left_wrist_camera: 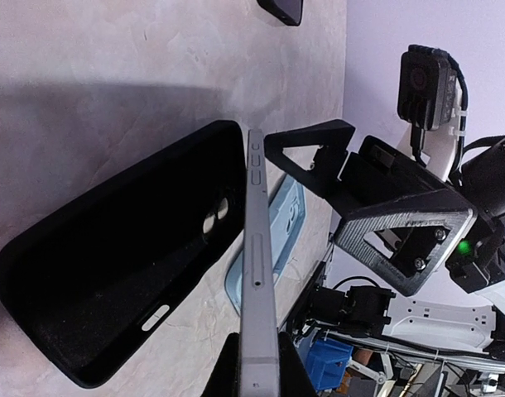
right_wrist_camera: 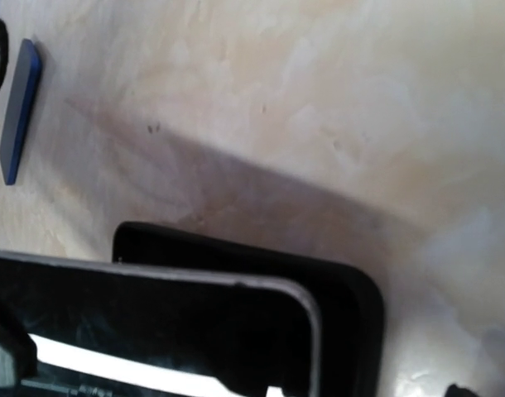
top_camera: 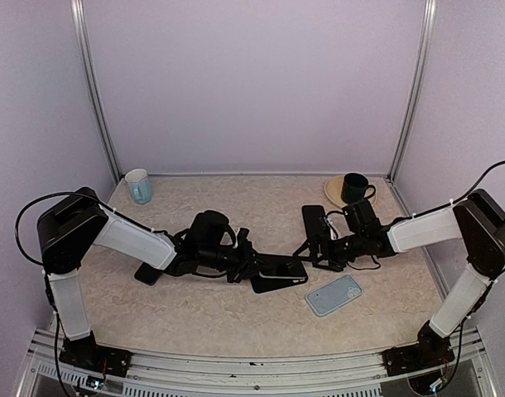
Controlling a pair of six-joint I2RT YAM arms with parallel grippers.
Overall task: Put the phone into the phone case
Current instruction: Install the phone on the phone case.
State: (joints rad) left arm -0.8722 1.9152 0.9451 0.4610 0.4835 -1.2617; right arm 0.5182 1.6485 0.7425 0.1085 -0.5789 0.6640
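Observation:
The phone [left_wrist_camera: 257,273], slim with a silver rim, shows edge-on in the left wrist view. My left gripper [left_wrist_camera: 259,372] is shut on its near end. From above, the phone [top_camera: 283,269] hangs tilted over the open black phone case [top_camera: 265,285] on the table. In the right wrist view the phone's rounded corner [right_wrist_camera: 153,322] sits just above the case's corner [right_wrist_camera: 356,314]. My right gripper [top_camera: 309,248] is open at the phone's far end, its fingers [left_wrist_camera: 310,145] spread and holding nothing.
A light blue case [top_camera: 334,295] lies to the right of the black one. A dark flat device [top_camera: 148,274] lies by the left arm. A pale mug [top_camera: 138,186] stands back left. A dark mug [top_camera: 355,188] on a plate stands back right.

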